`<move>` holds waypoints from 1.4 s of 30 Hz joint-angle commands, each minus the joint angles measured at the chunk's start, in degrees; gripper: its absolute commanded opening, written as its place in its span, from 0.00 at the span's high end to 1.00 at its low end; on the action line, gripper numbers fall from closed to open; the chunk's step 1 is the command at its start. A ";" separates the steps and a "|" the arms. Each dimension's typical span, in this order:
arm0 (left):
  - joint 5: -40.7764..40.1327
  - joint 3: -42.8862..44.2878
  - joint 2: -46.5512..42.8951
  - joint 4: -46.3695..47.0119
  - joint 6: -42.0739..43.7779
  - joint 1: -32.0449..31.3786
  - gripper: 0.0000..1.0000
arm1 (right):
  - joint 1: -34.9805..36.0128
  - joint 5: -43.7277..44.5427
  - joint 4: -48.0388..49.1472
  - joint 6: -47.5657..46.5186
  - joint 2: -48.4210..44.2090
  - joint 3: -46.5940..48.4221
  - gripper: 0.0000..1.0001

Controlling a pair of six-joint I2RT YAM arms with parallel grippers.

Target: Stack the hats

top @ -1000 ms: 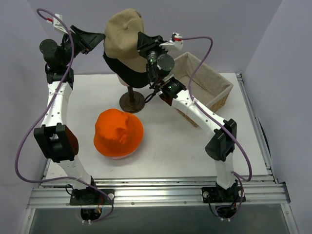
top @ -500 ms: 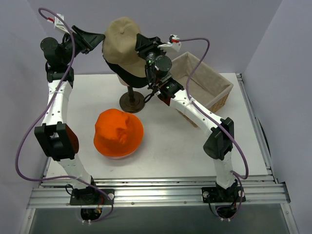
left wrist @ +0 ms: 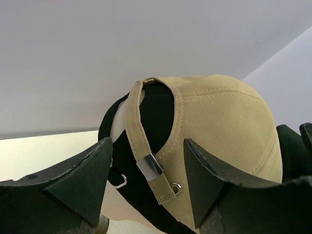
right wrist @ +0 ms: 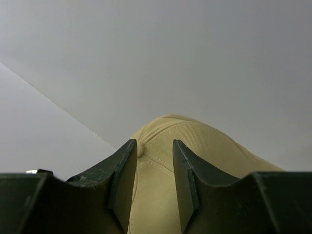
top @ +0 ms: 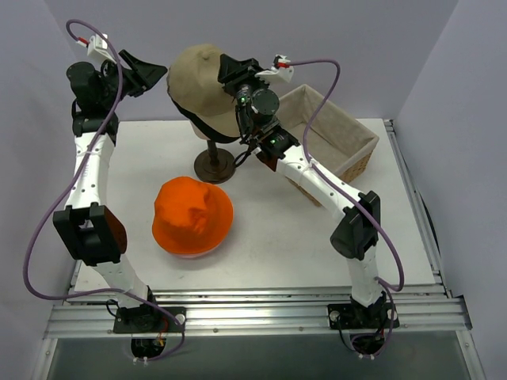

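Nearest the arm bases, the bright orange fabric bucket hat (top: 192, 215) sits crown-up on the white table top (top: 277, 245), at about 7 o'clock from the dark round stand (top: 215, 165). A pale sliver under its near brim may be the pink hat, but I cannot be sure.

On the stand, the tan cotton baseball cap (top: 198, 79) lies over the black cap (left wrist: 156, 109). Both will probably feel light and floppy. The crown should crumple under a pinch, so the firmer places to hold are likely the seamed rim or the back strap with its metal buckle (left wrist: 150, 167).

The left gripper (left wrist: 147, 144) hangs at the cap's 9 o'clock, spread wide and empty. The right gripper (right wrist: 154, 144) is at 2 o'clock against the crown, its jaws narrowly parted with tan cloth in the gap. I cannot tell whether it is pinching the cloth.

The woven wicker basket (top: 358, 149) is at 3 o'clock. Plain pale walls close in behind.
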 commanded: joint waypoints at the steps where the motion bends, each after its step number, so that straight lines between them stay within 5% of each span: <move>1: -0.81 -0.62 -3.48 0.62 1.85 0.95 0.31 | -0.75 -3.32 -2.74 -2.01 -1.65 3.53 0.68; 6: 0.07 -0.62 -3.22 1.32 1.59 1.56 0.30 | -3.55 -6.67 -12.14 -4.39 -10.07 -3.89 0.64; 13: 1.74 0.52 -1.02 2.81 1.33 1.56 0.30 | -9.71 -10.37 -9.26 1.67 -21.78 -25.18 0.64; 29: 4.30 -0.89 0.91 8.35 -0.52 1.21 0.30 | -15.25 -22.49 -5.31 15.37 -17.31 -29.86 0.70; 42: 4.03 -0.97 0.83 8.18 -0.17 1.04 0.31 | -16.75 -28.82 -4.25 24.26 -14.76 -32.50 0.66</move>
